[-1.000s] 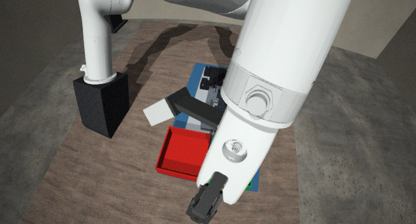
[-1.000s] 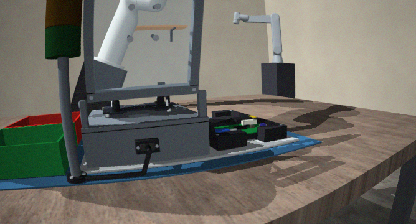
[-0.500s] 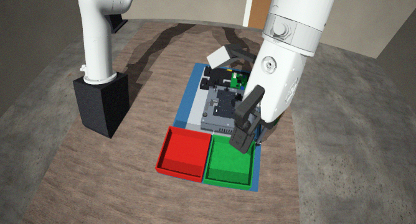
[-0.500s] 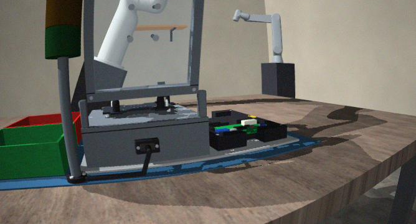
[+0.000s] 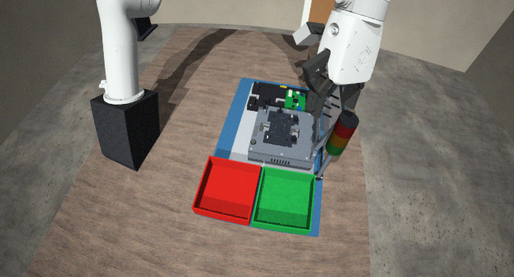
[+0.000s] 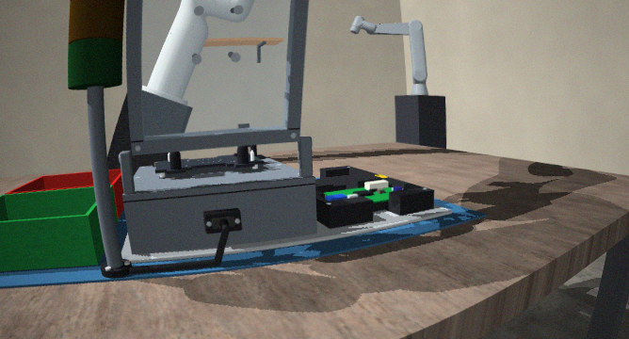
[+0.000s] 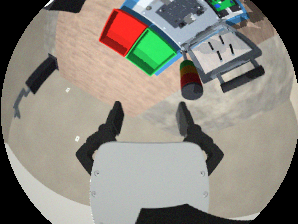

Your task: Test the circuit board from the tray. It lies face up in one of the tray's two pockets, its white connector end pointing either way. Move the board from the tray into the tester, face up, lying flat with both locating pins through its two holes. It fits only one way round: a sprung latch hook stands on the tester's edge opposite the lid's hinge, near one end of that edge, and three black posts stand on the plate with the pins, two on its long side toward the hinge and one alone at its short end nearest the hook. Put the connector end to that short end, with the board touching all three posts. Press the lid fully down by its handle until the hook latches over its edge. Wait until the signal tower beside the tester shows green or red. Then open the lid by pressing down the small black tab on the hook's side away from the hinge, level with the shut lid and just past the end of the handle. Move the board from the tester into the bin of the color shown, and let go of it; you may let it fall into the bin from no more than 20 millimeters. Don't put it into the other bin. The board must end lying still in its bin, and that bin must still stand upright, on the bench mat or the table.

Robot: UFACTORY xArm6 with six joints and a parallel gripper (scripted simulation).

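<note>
The circuit board [image 5: 295,99] lies face up in the black tray [image 5: 265,93], in the pocket farther from the arm's pedestal, just behind the tester [image 5: 281,135] as seen from the bins. The tester's lid [image 6: 214,60] stands open and upright, and the plate with the pins [image 6: 212,166] carries no board.

The pincer [image 7: 149,117] hangs high above the tabletop [image 5: 161,203], off to the signal tower [image 5: 342,133] side of the tester, its fingers spread wide with nothing between them.

The board looks thin, light and rigid, so it should lift without sagging, but its populated top face is likely fragile. The safer hold is probably across its two long bare edges near the middle, clear of the white connector [image 6: 376,185]. The pocket walls sit close around it, so the fingers would need to drop in squarely. A skewed pinch could let it pivot.
</note>
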